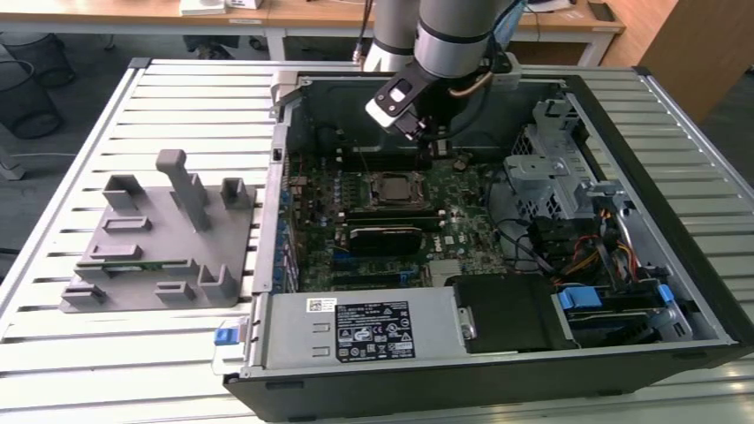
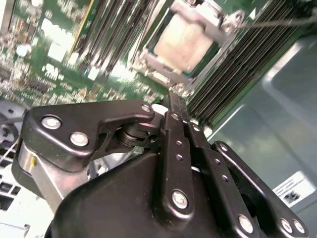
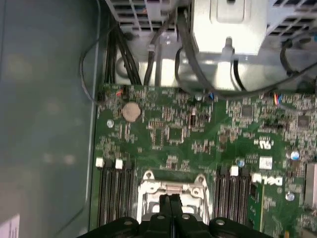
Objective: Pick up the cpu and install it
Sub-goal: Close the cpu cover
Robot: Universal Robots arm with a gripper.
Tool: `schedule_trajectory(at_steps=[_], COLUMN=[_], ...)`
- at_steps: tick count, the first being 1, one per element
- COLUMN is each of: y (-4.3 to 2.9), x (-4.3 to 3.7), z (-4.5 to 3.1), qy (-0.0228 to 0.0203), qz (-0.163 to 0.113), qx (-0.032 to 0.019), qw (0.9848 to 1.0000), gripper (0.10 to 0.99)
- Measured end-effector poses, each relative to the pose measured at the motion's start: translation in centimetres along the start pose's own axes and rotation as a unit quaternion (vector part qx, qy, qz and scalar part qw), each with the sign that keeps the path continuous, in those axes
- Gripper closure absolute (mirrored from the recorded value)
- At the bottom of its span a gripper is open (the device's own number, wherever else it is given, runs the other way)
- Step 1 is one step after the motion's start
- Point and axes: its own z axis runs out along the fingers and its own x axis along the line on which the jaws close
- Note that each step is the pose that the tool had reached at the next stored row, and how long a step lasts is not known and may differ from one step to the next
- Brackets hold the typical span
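Well clear above cpu [image 2: 185, 42], jaws together

Slatted white table [image 1: 177, 97], wooden desks [image 1: 295, 13] behind, black mesh bins [image 1: 26, 93], grey floor [image 1: 130, 46]

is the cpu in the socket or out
In. The cpu lies flat within the metal socket frame on the motherboard.

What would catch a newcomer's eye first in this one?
The open computer case on the slatted table, with the arm's gripper hanging above its green motherboard. In the second wrist view the cpu lies in its socket. A grey fixture block stands at the exterior view's left.
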Motion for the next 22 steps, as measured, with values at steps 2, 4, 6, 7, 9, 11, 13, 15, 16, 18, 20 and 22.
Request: schedule_trajectory(at_steps=[2,4,6,7,9,11,13,15,16,18,20,22], y=[-0.88,-1.77,-2.6,-2.93,-3.44,-3.84,-4.2,-4.6,-4.78,-5.1,-5.26,-5.4], x=[0.02,0.05,0.07,0.08,0.09,0.09,0.08,0.08,0.07,0.07,0.06,0.05], z=[0.23,0.48,0.72,0.82,0.95,1.05,1.18,1.37,1.49,1.8,2.03,2.24], qy=[0.0,0.0,0.0,0.0,-0.0001,-0.0001,0.0001,0.0,-0.0001,0.0,0.0,0.0], qz=[0.0,0.0,-0.001,-0.001,-0.001,-0.001,-0.001,-0.001,-0.001,-0.001,-0.001,-0.001], qx=[0.0,0.0,0.0001,0.0,0.0001,0.0001,0.0,0.0001,0.0001,0.0001,0.0006,0.001], qw=[1.0,1.0,1.0,1.0,1.0,1.0,1.0,1.0,1.0,1.0,1.0,1.0], gripper=[0.98,0.98,0.98,0.98,0.98,0.98,0.98,0.98,0.98,0.98,0.98,0.98])
